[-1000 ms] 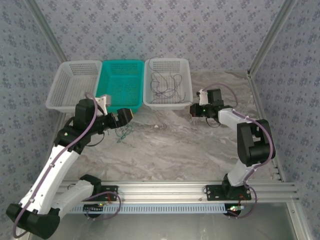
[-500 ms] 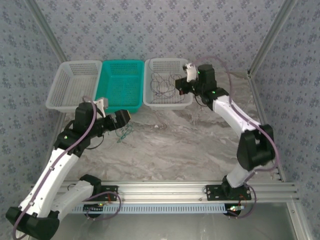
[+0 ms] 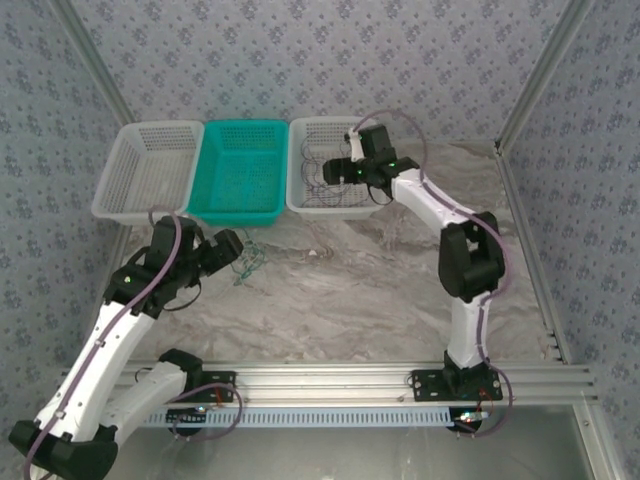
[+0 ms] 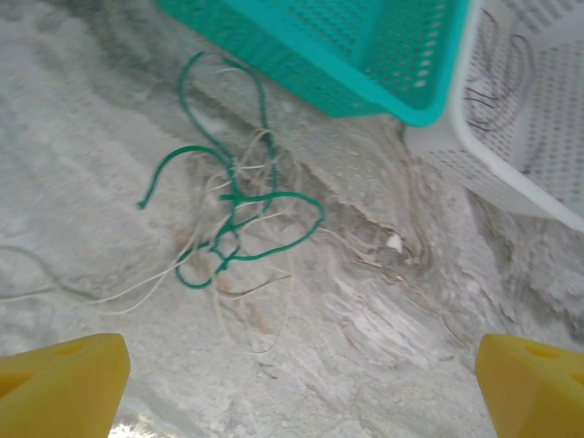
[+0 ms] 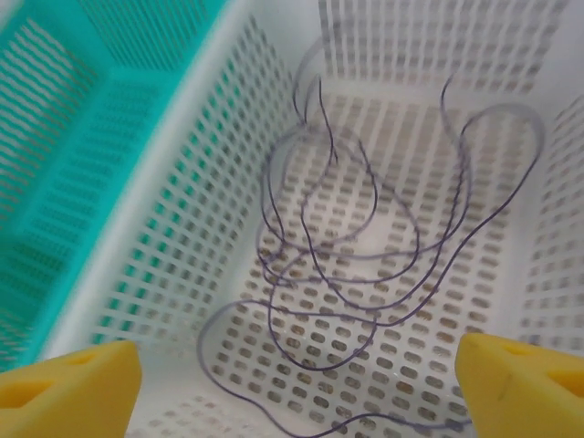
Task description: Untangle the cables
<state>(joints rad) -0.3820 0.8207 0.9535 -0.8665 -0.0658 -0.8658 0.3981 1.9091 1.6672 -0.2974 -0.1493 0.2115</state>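
Here, each with jaws agape and empty, the left gripper (image 4: 297, 388) hovers above the green-and-white cables (image 4: 233, 228) knotted on the table (image 4: 411, 347) and the right gripper (image 5: 297, 383) above the dark grey cables (image 5: 365, 251) in the white basket (image 5: 205, 187), where pinching several strands together would probably tighten the tangle.

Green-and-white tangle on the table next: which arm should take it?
Left. The left gripper sits beside the tangle, jaws open; the right gripper is over the white basket.

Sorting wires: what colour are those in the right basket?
Dark grey wires; right wrist view.
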